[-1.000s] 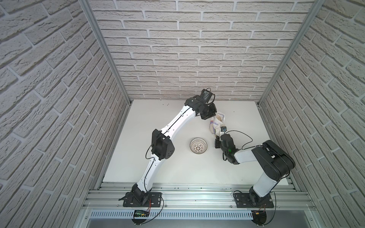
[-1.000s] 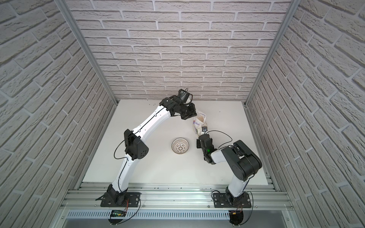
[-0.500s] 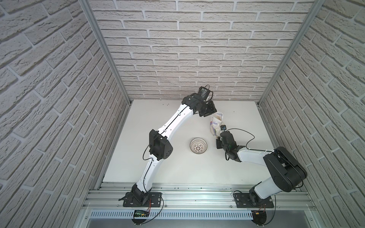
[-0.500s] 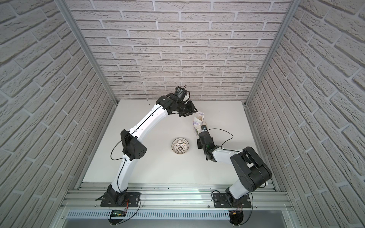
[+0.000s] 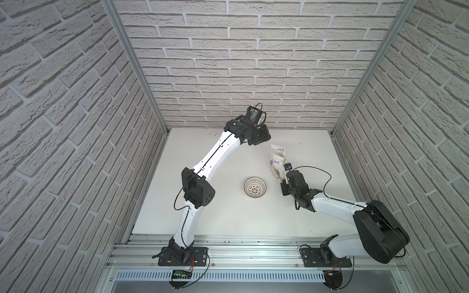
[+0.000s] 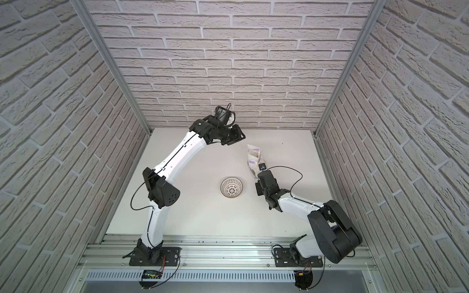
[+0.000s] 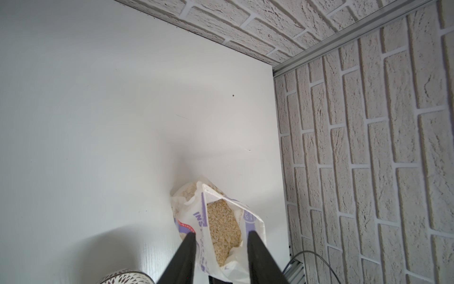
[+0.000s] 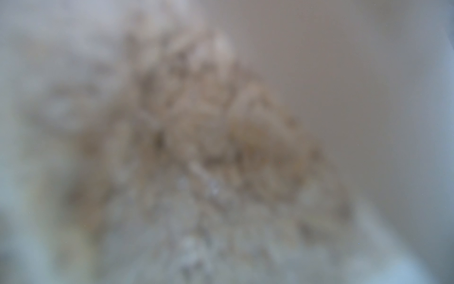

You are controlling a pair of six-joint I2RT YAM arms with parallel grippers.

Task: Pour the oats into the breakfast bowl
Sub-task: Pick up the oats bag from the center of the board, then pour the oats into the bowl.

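The oats (image 7: 222,228) show as beige flakes through the open mouth of their clear-and-white bag (image 5: 277,160) (image 6: 253,158). The bag stands tilted at the right of the breakfast bowl (image 5: 255,187) (image 6: 231,187), whose dark lattice inside holds nothing. My right gripper (image 5: 281,176) is shut on the bag's lower end; its wrist view is only a beige blur. My left gripper (image 7: 221,233) (image 5: 261,139) hangs open above and behind the bag's mouth, apart from it. The bowl's rim (image 7: 122,279) shows in the left wrist view.
The white table (image 5: 228,215) is walled by brick panels at the back and both sides. The right side wall (image 7: 368,172) stands well away from the bag. The right arm's cable (image 5: 317,175) loops over the table near the bag.
My left gripper has opened, let go of the bag's top and drawn back toward the rear wall. The right arm has risen a little, still holding the bag.
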